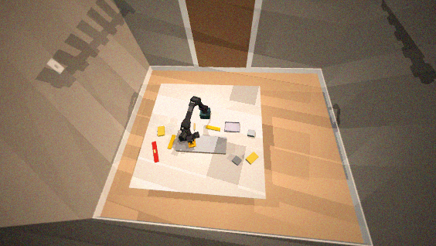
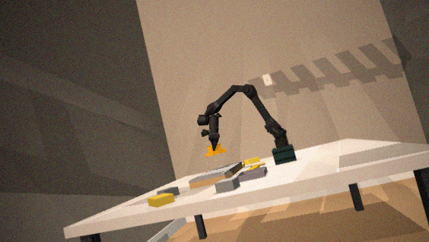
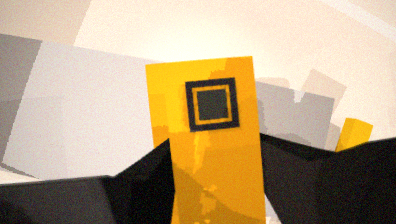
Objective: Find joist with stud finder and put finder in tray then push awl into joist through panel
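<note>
The yellow-orange stud finder (image 1: pixel 192 144) (image 2: pixel 219 151) (image 3: pixel 215 175) has a square display, dark in the wrist view. My gripper (image 1: pixel 192 140) (image 2: pixel 214 148) (image 3: pixel 208 140) is shut on it and holds it level. In the exterior view there is a gap between it and the grey floor panel (image 1: pixel 210 144) (image 2: pixel 217 173) (image 3: pixel 90 105). In the top view it appears over the panel's left part. The shallow pale tray (image 1: pixel 232 127) (image 2: pixel 254 174) is empty. I cannot tell for certain which object is the awl; a thin yellow piece (image 1: pixel 212 128) lies left of the tray. No hole is discernible in the panel.
A yellow bar (image 1: pixel 172 141) (image 3: pixel 354 134) lies beside the panel's left end. A red bar (image 1: pixel 154 152) and a yellow block (image 1: pixel 161 131) lie farther left. Grey blocks (image 1: pixel 251 133) (image 1: pixel 236 160) and another yellow block (image 1: pixel 252 158) (image 2: pixel 161 199) lie to the right. A small tan piece (image 1: pixel 194 126) is near the arm.
</note>
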Motion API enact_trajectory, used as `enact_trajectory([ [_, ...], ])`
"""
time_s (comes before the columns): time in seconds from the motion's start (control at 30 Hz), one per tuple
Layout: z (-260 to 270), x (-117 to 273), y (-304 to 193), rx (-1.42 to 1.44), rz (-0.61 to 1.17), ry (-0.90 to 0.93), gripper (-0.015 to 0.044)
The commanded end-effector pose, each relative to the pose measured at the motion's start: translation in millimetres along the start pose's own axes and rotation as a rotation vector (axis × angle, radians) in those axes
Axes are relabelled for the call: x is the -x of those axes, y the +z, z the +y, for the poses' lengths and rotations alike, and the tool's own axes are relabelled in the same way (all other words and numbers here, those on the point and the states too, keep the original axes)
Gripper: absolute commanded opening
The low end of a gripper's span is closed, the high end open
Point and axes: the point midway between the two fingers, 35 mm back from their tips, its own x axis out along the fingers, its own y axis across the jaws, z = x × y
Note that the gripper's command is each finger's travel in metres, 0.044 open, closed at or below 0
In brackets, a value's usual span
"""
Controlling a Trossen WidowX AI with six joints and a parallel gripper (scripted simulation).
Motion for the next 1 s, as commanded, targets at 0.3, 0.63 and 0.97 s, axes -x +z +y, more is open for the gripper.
enact_trajectory([
  [0.3, 89, -3, 26, 0.219, -0.025, 0.050, 0.0000],
  [0.63, 157, -8, 30, 0.381, -0.026, 0.097, 0.0000],
  [0.97, 223, -10, 22, 0.543, -0.027, 0.146, 0.0000],
])
